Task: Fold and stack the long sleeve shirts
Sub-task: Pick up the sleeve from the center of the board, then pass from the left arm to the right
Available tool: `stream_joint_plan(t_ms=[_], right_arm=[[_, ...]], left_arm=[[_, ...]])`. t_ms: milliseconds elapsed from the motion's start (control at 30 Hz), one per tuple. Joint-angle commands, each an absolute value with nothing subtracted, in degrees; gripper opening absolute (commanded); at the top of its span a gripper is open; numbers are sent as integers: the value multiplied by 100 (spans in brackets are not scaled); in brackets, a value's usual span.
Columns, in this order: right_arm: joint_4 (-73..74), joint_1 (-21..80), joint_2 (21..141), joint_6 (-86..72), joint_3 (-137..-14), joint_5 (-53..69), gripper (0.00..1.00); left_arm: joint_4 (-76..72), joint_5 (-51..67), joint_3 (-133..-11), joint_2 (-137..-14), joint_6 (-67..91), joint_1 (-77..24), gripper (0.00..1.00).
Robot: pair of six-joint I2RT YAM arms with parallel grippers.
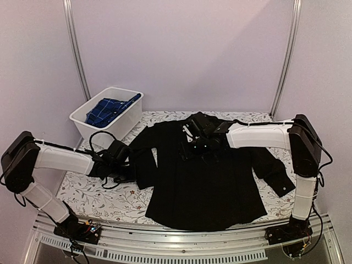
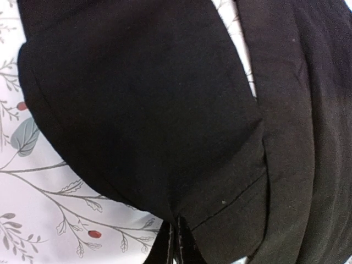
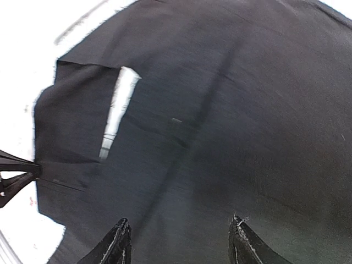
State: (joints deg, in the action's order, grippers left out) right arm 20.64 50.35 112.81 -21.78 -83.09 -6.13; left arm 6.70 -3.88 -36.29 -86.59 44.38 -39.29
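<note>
Left wrist view: my left claw point(image 2: 176, 224) pinches a sleeve of the plain black cloth shirt point(image 2: 154, 110); my right claw point(image 3: 179, 221) is out of view.

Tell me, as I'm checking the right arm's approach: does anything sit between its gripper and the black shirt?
Nothing visible does. The right gripper hangs open directly above the black shirt, and its wrist view shows only bare black cloth between the fingers.

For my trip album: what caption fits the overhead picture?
Two robot arms lean over a black shirt spread on the flowered table; a blue plaid shirt lies in the white tub.
</note>
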Motion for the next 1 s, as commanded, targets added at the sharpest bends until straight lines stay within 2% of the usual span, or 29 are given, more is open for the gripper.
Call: stream_joint_plan(t_ms=[0,200,433,533,800,967], right_arm=[[1869,5571,11528,-1887,-8763,-755,59],[1343,6128,11698,-1337,-9042,-646,61],[969,6470,12038,-973,-9261,-852,77],[859,6516,12122,-971,-9267,-1326,83],[599,6653,12197,-897,-9188,-2491,89],[578,6712,12341,-754,-9314,-2590,89]], left_arm=[[469,-282,-3829,-8120,4119,-3981,0],[861,33,-4308,-7602,3912,-3962,0],[915,859,-4637,-7546,4069,-3869,0],[897,1064,-4671,-7520,4121,-3773,0],[861,1452,-4689,-7479,4089,-3563,0],[841,1533,-4703,-7487,4075,-3523,0]])
